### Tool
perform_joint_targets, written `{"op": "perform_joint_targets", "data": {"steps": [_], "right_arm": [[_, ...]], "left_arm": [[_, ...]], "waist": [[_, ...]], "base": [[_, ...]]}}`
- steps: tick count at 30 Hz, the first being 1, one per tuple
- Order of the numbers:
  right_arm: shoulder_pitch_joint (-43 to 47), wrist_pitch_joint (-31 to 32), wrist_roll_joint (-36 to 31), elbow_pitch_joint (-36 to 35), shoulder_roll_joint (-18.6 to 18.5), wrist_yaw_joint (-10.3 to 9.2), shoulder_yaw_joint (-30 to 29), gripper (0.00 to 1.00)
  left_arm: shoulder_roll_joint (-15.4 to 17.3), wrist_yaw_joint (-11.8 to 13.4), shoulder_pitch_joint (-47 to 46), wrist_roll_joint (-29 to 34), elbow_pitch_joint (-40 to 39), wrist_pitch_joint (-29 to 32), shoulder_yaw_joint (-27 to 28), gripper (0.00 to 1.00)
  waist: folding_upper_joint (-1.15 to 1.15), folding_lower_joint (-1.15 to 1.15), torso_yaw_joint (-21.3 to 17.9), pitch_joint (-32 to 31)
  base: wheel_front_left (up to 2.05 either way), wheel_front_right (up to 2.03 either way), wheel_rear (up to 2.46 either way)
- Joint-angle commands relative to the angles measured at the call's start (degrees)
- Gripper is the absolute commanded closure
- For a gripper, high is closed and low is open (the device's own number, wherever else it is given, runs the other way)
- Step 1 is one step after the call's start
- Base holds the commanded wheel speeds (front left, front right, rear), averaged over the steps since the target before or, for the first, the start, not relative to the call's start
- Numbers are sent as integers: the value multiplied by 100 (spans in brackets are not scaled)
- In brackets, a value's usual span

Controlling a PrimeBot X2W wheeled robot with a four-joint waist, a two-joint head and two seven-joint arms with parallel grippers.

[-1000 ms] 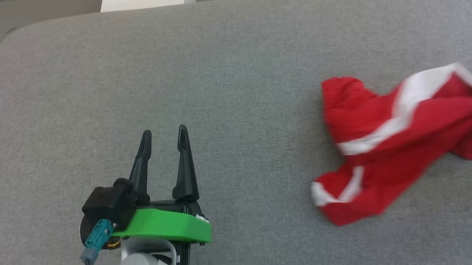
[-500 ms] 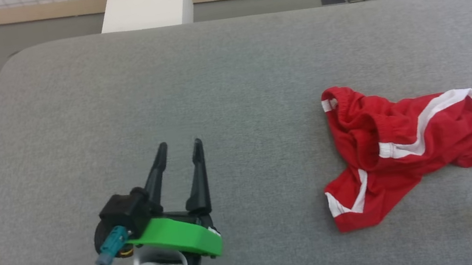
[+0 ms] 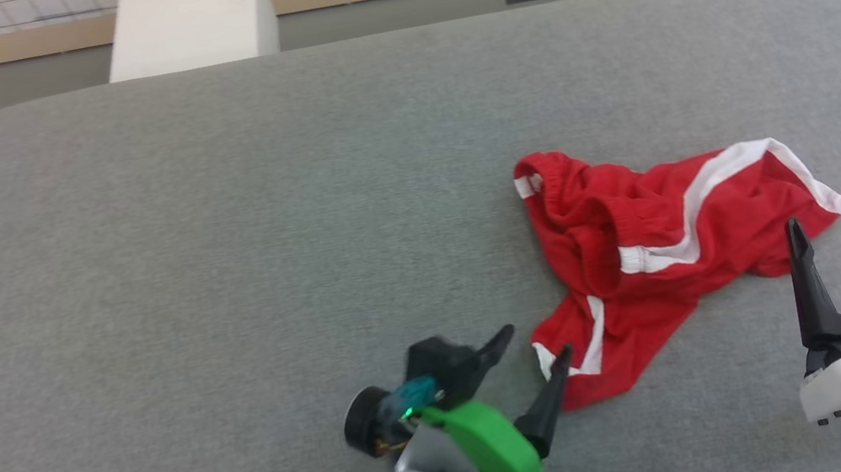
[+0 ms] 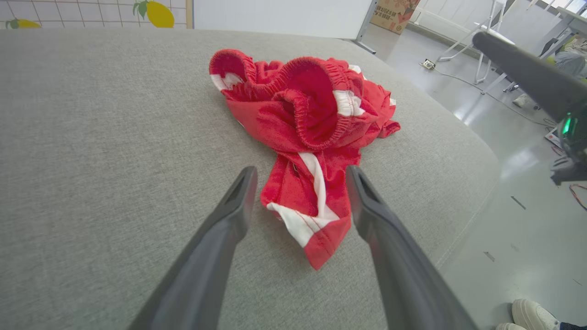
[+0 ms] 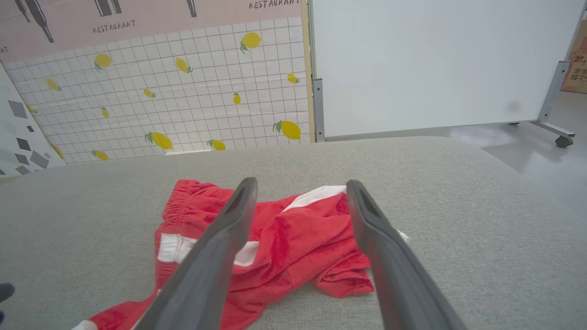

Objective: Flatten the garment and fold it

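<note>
**Head view.** The red shorts [image 3: 670, 245] lie crumpled on the right half of the grey cushion [image 3: 220, 261]. They are neither flat nor folded. The gathered waistband [image 3: 565, 203] is bunched on the side nearer the cushion's middle, and a white side stripe runs out toward the right.

Your left gripper [image 3: 535, 341] sits at the near left corner of the shorts, turned so that it points to the right. Its jaws stand apart, and the nearer fingertip overlaps the white-trimmed leg hem [image 4: 298, 224].

Your right gripper [image 3: 826, 219] is at the near right, fingers pointing away from you. Its jaws are likewise apart and hold nothing, and its tips are just beside the near right edge of the shorts.

A white block [image 3: 188, 18] stands beyond the cushion's far edge.

**Left wrist view.** The hem corner lies between the two spread fingers, which are not closed on it. You cannot tell whether either finger touches the cloth. The waistband opening faces the camera behind the hem. A person's shoe [image 4: 532, 314] shows on the floor at the lower right.

**Right wrist view.** The shorts lie between and beyond the parted fingers. A lemon-print wall [image 5: 183, 91] and a whiteboard [image 5: 435, 64] stand past the cushion.
</note>
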Motion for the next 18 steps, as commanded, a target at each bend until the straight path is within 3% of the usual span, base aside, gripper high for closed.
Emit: {"op": "perform_joint_targets", "data": {"steps": [1,14,16,17,18], "right_arm": [[-51,-33,57,-43,-5,-9,40,0],[-217,-94,153,-29,-5,-9,192,0],[-230,-103,200,-25,-5,-9,195,0],[-238,-107,207,-24,-5,-9,196,0],[-246,-112,221,-27,-5,-9,199,0]], "left_arm": [[9,32,-262,-144,126,179,-157,0],[9,1010,-1450,-982,1486,2544,-1391,0],[9,1038,-1544,-1075,1652,2872,-1536,59],[9,1036,-1593,-1072,1740,2990,-1618,100],[9,1014,-1616,-1087,1803,3071,-1668,100]], "waist": [[0,0,-161,111],[0,0,-466,342],[0,0,-459,360],[0,0,-449,364],[0,0,-438,366]], "base": [[0,0,0],[0,0,0],[0,0,0],[0,0,0],[0,0,0]]}}
